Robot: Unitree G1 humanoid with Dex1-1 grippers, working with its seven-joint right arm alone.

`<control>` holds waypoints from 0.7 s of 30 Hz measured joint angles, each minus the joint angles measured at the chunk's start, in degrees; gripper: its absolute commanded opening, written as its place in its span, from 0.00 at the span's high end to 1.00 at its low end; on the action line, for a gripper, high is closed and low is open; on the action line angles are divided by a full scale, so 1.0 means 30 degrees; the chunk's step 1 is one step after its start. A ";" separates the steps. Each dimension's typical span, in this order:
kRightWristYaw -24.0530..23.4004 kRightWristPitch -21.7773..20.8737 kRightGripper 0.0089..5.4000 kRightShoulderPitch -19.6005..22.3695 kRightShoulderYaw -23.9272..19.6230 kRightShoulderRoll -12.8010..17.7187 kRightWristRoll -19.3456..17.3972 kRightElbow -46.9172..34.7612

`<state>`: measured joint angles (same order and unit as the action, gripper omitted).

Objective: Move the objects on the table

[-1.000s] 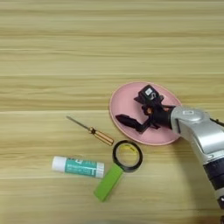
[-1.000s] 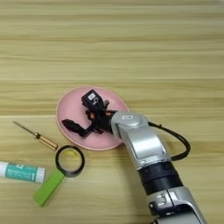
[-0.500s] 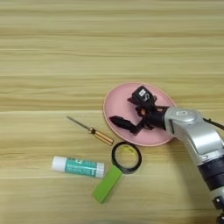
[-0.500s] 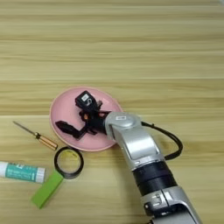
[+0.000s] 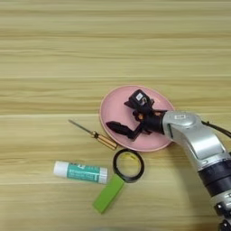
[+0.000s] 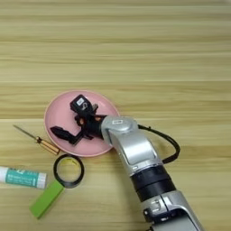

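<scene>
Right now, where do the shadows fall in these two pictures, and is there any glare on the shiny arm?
Left eye view: the right gripper darkens the pink plate under its fingers, and soft shade edges the green block. Right eye view: the silver forearm carries a pale sheen, no harsh glare, and the black ring throws only a thin shadow on the table.

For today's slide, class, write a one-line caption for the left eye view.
Right gripper, jaws open, over the pink plate; screwdriver, tape ring, glue stick and green block nearby.
</scene>
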<state>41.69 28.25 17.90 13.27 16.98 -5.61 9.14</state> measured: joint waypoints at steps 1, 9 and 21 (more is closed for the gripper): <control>-0.0001 0.0000 0.00 0.0010 0.0011 -0.0015 0.0002 0.0010; -0.0001 0.0000 0.00 0.0047 0.0184 -0.0223 0.0013 0.0018; -0.0003 -0.0003 0.00 0.0081 0.0432 -0.0583 0.0166 0.0018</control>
<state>41.68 28.24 18.14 14.56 15.23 -5.11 9.19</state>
